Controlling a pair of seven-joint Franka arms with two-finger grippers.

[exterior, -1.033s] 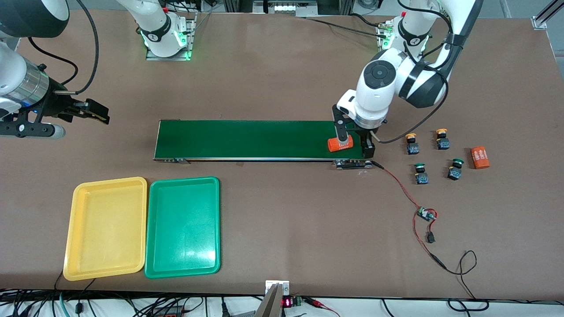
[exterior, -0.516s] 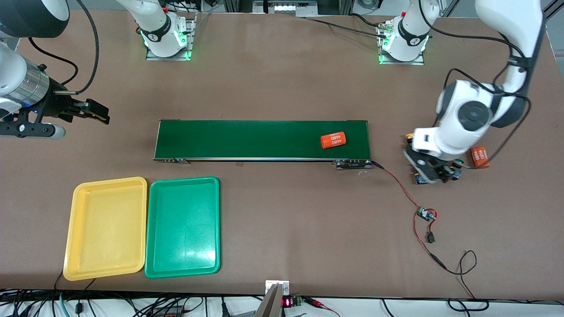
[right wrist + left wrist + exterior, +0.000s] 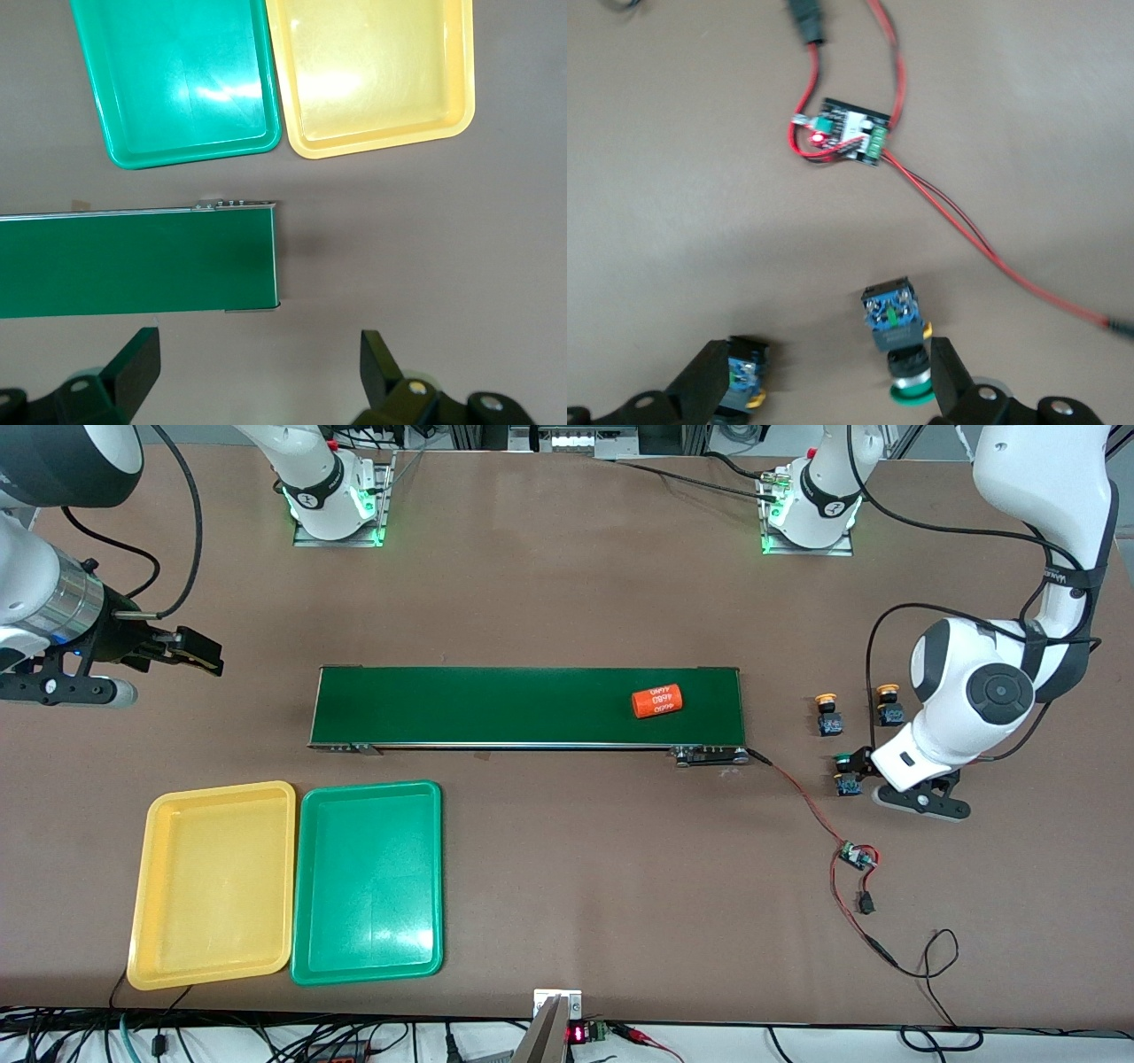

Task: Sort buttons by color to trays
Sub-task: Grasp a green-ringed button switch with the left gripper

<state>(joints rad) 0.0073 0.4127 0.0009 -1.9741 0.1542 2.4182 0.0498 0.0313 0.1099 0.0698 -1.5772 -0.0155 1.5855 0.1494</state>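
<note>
My right hand [image 3: 202,655] hangs spread and empty over bare desk toward its own end, waiting; I'd leave it there until something reaches the trays' end. The yellow tray [image 3: 213,786] and green tray [image 3: 372,786] lie side by side, touching, both empty, nearer the camera than the belt [image 3: 496,704], which carries one orange cylinder [image 3: 657,701] that is not mine to sort. Past the belt's end at the left arm's side, two yellow buttons [image 3: 828,716] stand untouched, and a green button [image 3: 897,341] stands just nearer the camera. My left hand [image 3: 824,354] is low over that group, fingers wide, pinching nothing. The wrist view shows the green button just inside one finger, while another button [image 3: 744,376], cap colour unclear, sits against the other. I judge the step is picking the green one, so I'd shift until it is centred, keep the neighbour outside the fingers, then close on the body below the cap
</note>
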